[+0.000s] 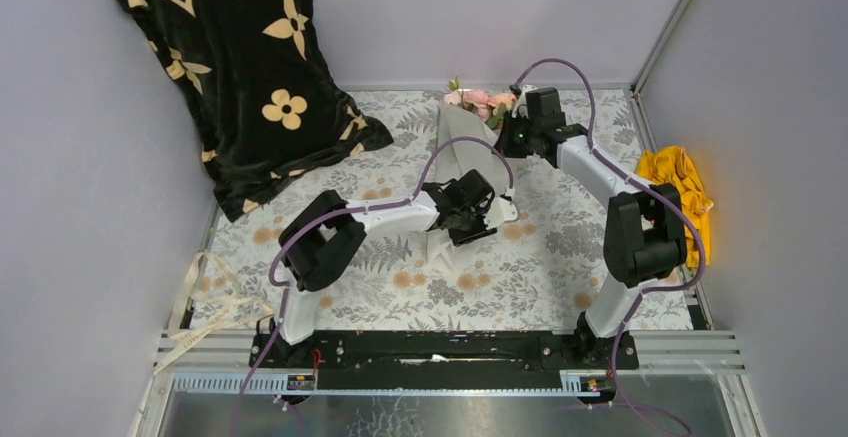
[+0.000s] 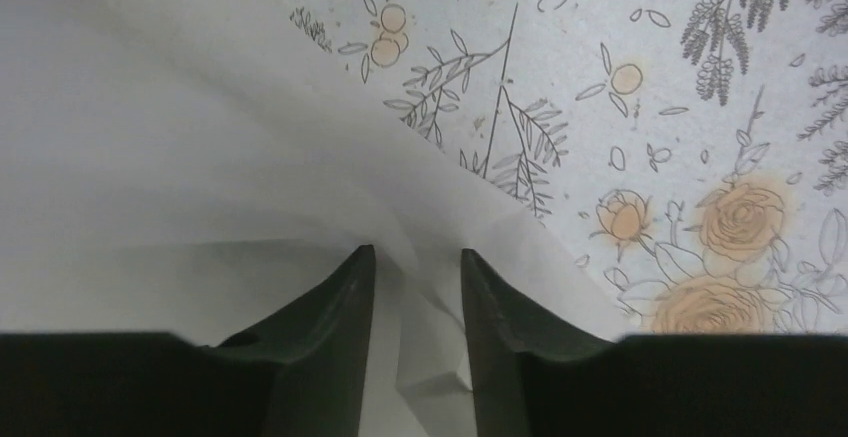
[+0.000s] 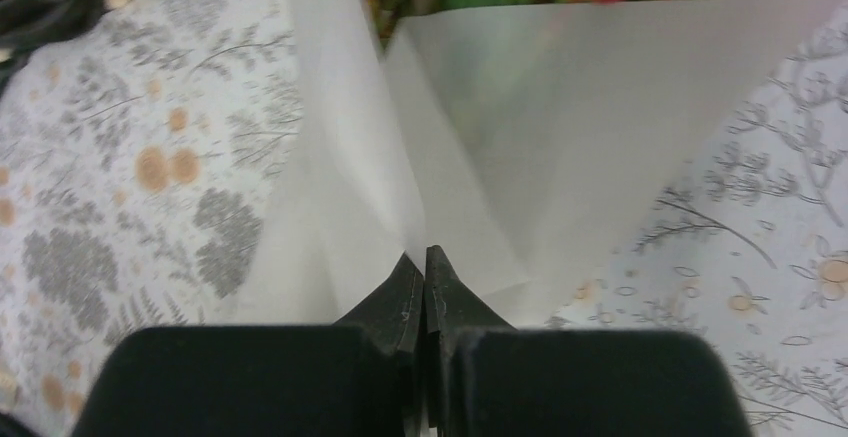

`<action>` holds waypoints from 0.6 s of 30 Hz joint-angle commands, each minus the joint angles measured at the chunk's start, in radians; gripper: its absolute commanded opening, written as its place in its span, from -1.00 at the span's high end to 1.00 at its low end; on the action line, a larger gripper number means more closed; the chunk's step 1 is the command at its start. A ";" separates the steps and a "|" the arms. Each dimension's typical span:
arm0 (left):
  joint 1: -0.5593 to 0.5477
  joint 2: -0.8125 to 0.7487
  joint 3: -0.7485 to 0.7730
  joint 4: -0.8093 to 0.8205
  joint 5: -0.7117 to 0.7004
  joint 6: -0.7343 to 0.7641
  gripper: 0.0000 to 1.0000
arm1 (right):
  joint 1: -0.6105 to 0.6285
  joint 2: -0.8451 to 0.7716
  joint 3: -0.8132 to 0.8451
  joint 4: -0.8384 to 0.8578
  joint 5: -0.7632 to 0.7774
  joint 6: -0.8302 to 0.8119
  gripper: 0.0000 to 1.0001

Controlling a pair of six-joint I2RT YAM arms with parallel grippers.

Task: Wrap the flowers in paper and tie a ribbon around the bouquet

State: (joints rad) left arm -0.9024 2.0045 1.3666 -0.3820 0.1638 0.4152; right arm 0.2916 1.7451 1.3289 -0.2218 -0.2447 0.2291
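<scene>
The weak spot is the left gripper (image 2: 415, 272). Its jaws stand apart with a fold of the paper (image 1: 475, 162) loose between them, so nothing on that side is gripped. If the overlap there springs back, the wrap could fall open. The right gripper (image 3: 425, 262) is pressed together, seemingly on a thin crease of the paper near its flower end. A pull from that single pinch could tear the sheet or drag the whole bundle across the tablecloth (image 1: 560, 267). It could also shake the flowers (image 1: 480, 102) out, since they are only tucked into the paper's far end, with the pink heads and leaves poking past its edge. The ribbon (image 1: 215, 307) lies well to the left of the paper, close to the near edge of the table. It is not tied, so the folds have to hold themselves for now, and in my judgement they will not hold for long. The paper is thin, white and translucent, and the green of the leaves shows through it. It creases into sharp, flat, pointed flaps that taper away from the flowers. The ribbon is a narrow cream strip, limp and looped. The tablecloth is a smooth pale grey, printed with leaves and orange blooms, and looks slippery under the paper.
</scene>
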 commanded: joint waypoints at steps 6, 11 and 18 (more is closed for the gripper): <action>-0.019 -0.105 0.151 -0.308 0.050 0.042 -0.19 | -0.069 0.115 -0.048 0.150 0.048 0.046 1.00; -0.020 -0.214 0.188 -0.436 0.172 0.130 -0.26 | -0.069 0.151 -0.067 0.179 0.071 0.061 1.00; 0.106 -0.257 0.207 -0.250 0.193 -0.010 0.51 | -0.075 0.180 -0.071 0.189 0.075 0.059 1.00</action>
State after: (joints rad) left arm -0.8852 1.7447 1.5772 -0.7387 0.3466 0.4736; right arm 0.2203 1.9072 1.2583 -0.0700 -0.1978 0.2844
